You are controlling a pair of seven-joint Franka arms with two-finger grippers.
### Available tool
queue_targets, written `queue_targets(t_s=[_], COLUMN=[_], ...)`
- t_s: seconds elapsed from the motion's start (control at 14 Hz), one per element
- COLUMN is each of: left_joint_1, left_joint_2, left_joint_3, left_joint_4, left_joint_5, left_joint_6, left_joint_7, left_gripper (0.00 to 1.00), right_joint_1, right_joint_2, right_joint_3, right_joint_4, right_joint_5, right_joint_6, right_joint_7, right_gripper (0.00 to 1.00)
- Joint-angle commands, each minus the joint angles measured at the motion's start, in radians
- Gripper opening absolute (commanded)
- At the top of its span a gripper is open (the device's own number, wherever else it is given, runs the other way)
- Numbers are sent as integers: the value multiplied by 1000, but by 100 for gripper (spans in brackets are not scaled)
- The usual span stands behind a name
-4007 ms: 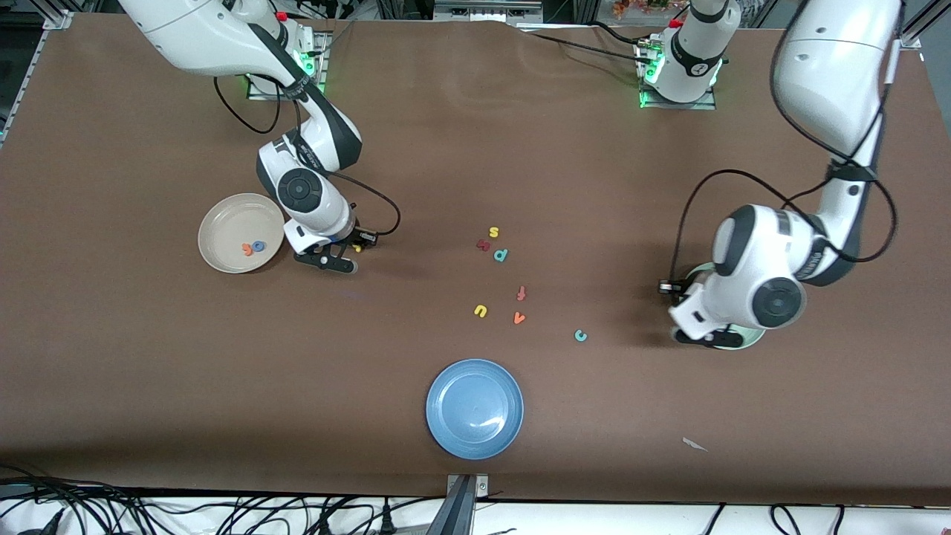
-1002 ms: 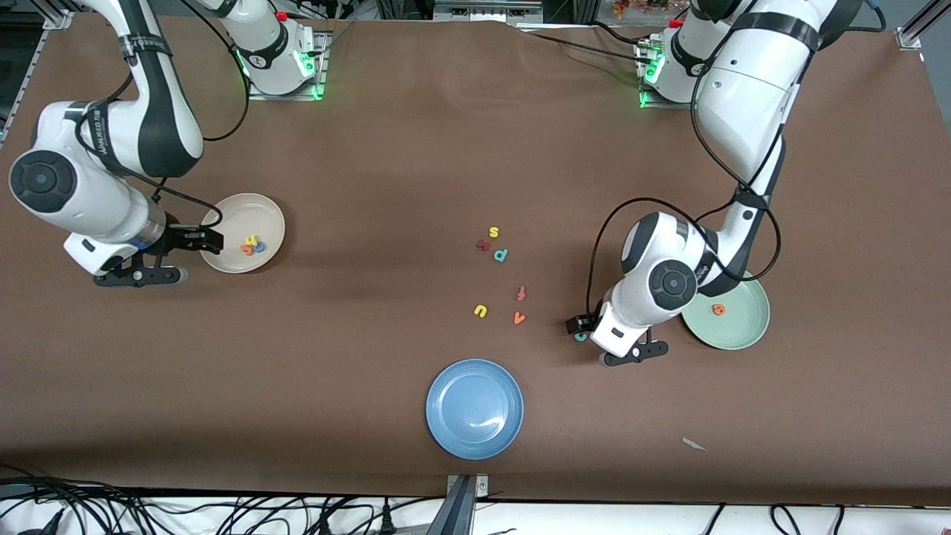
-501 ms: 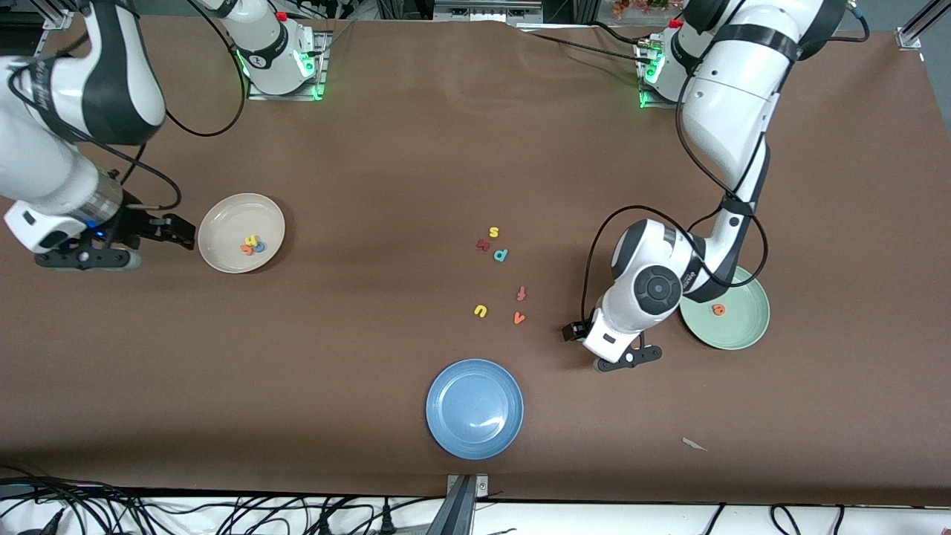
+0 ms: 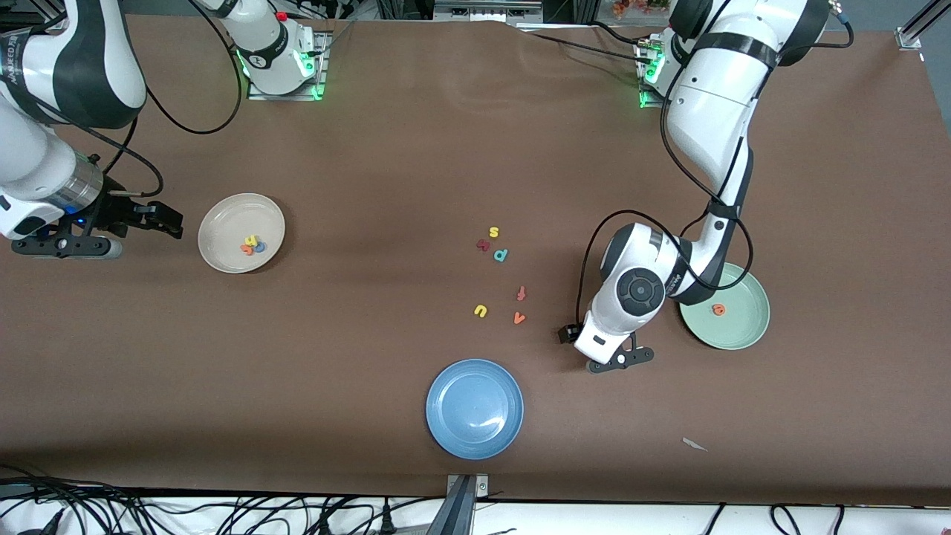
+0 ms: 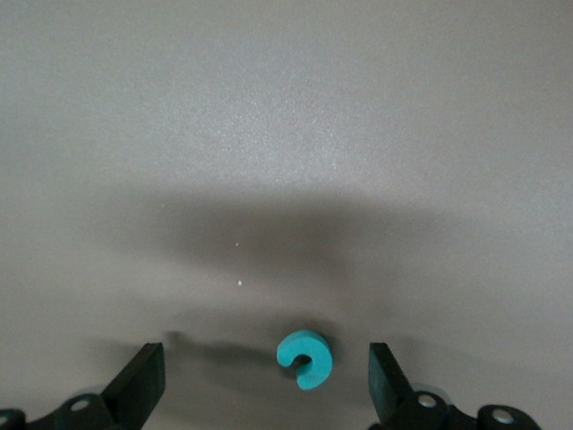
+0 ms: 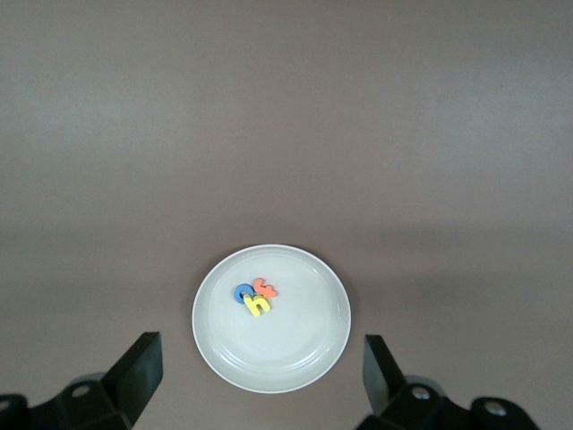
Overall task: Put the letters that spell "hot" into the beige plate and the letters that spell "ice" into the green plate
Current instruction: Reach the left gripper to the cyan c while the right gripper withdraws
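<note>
Both tools gape | left tool (image 5: 266,394) straddles teal c (image 5: 304,357) | right tool (image 6: 260,390) seemingly aloft

Legible characters are limited to the foam letters.

1. Beige plate (image 6: 215,349), toward the right arm's end of the table from the blue plate (image 4: 461,394): yellow h (image 6: 259,305), blue o (image 6: 243,291), orange t (image 6: 265,287), all touching.
2. Green plate (image 4: 735,334), toward the left arm's end from the blue plate: orange e (image 4: 718,310).
3. Bare table (image 5: 269,134): teal c (image 5: 304,358).
4. On the table, farther from the front camera than the blue plate: yellow s (image 4: 493,232), teal p (image 4: 501,255) (may read as d), reddish f (image 4: 521,293), yellow u (image 4: 481,310), orange v (image 4: 519,318).

The white lettering (image 4: 16,70) on the right arm's black band cannot be read.
</note>
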Motion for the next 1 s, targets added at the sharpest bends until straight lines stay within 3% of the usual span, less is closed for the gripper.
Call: queue_targets(t_s=[0.0,0.5,0.72,0.79,0.93], left_joint_1=[-14,-30,-28,-28,-28], left_joint_2=[41,38,36,35,33], left_joint_3=[16,16,16,16,14], left_joint_4=[58,55,55,55,55], left_joint_5=[-14,-10,-9,-9,-9], left_joint_6=[-6,-12,-12,-12,-12], left_joint_7=[-10,-13,-12,-12,-12], left_gripper=[100,95,93,82,75], right_joint_1=[2,16,16,15,15], right_joint_2=[-11,70,73,73,75], right_joint_3=[-4,2,2,2,2], right_joint_4=[11,232,231,226,226], right_joint_5=[18,26,25,23,17], right_joint_6=[-18,-165,-165,-165,-165], right_joint_7=[3,-6,-12,-16,-12], right_gripper=[99,100,100,100,100])
